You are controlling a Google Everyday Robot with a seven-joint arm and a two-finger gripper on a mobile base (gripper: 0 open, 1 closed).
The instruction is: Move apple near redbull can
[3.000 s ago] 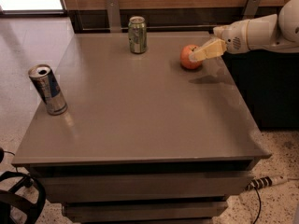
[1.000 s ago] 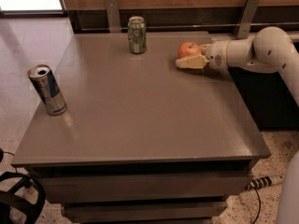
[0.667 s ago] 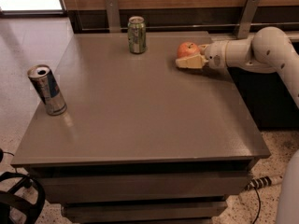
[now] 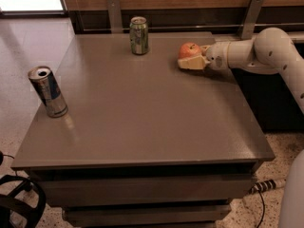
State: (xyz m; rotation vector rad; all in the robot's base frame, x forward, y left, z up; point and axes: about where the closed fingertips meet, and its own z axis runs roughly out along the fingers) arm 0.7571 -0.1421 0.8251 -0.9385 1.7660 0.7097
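Note:
The apple (image 4: 189, 49), red-orange with a yellowish patch, sits at the table's far right. My gripper (image 4: 185, 56) reaches in from the right and is shut on the apple. Its cream near finger (image 4: 192, 63) lies along the apple's front; the far finger is hidden behind the fruit. The redbull can (image 4: 48, 91), slim, silver and blue with an open silver top, stands upright at the table's left edge, far from the apple and the gripper.
A shorter green can (image 4: 139, 35) stands upright at the back middle of the grey table (image 4: 142, 122). A wood-panelled wall with two metal brackets runs behind the table. My white arm (image 4: 266, 56) spans the right side. A black object (image 4: 19, 203) is on the floor, lower left.
Three seconds ago the gripper was beside the apple; since then it has closed in around it and the apple has shifted slightly back. Over the last second both have moved slightly left.

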